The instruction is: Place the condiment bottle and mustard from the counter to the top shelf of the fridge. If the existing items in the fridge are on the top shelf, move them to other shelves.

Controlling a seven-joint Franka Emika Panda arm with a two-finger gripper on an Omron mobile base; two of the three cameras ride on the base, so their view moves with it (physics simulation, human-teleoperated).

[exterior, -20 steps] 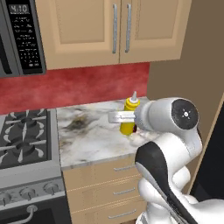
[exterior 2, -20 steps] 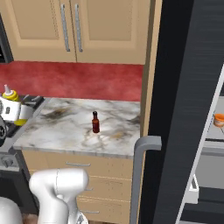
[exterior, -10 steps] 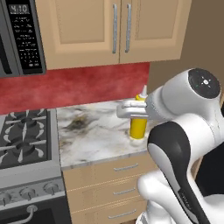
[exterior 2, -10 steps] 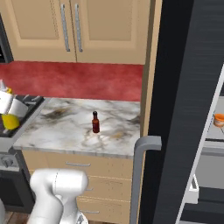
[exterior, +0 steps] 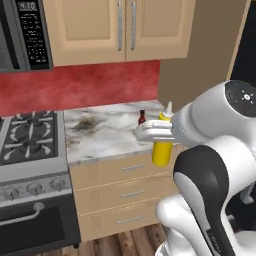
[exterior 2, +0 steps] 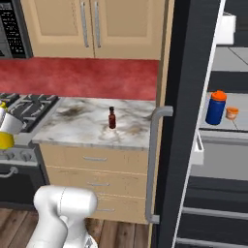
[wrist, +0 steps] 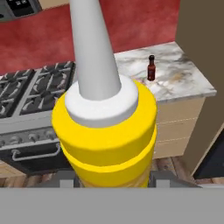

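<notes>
My gripper (exterior: pixel 151 133) is shut on the mustard (exterior: pixel 161 149), a yellow squeeze bottle held upright in the air in front of the counter edge. In the hand view the mustard (wrist: pixel 105 127) stands close between my fingertips. It also shows at the left edge of the right base view (exterior 2: pixel 4 139). The condiment bottle (exterior 2: pixel 112 117), small and dark red-brown, stands on the marble counter (exterior 2: pixel 77 128) behind the mustard (exterior: pixel 142 117) (wrist: pixel 151 68). The fridge (exterior 2: pixel 186 121) is open. Inside it a blue jar (exterior 2: pixel 215 107) and a tiny orange cup (exterior 2: pixel 232 113) stand on a grey shelf (exterior 2: pixel 220 128). A higher grey plate (exterior 2: pixel 232 59) shows above them.
A gas stove (exterior: pixel 27 137) lies left of the counter, with a microwave (exterior: pixel 25 35) above it. Wood cabinets (exterior: pixel 125 25) hang over the counter and drawers (exterior: pixel 120 185) sit below. The fridge door's grey handle (exterior 2: pixel 153 164) stands between the counter and the shelves.
The whole picture has shifted, so the base has moved; the fridge interior now shows more. The gripper has carried the mustard off the counter, forward past its edge.
</notes>
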